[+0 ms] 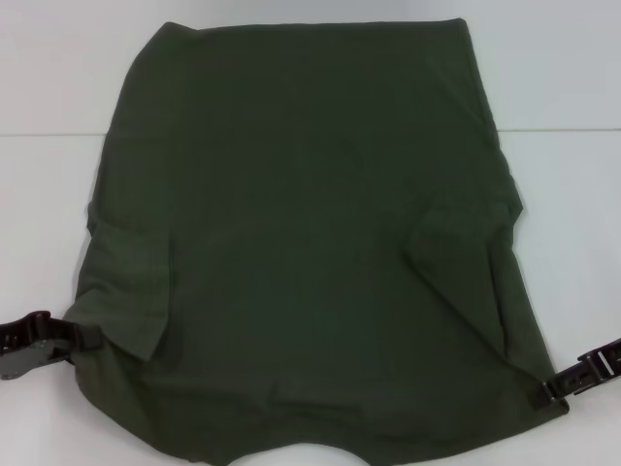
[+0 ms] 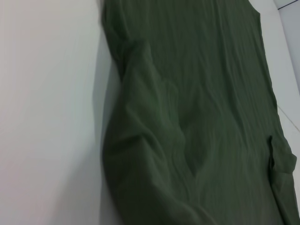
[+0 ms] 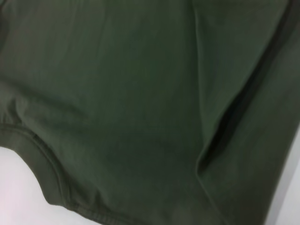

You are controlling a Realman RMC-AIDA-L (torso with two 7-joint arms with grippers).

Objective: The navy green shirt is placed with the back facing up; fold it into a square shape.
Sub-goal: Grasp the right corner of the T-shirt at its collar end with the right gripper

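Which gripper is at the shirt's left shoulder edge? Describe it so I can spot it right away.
Start from the white table, covered mostly by the navy green shirt. At the near left edge of the cloth, the left gripper lies against it. The right gripper touches the opposite near corner.

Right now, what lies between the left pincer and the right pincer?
In the head view, only the navy green shirt lies between them: the left pincer is at one near edge, the right pincer at the other, both sleeves folded inward.
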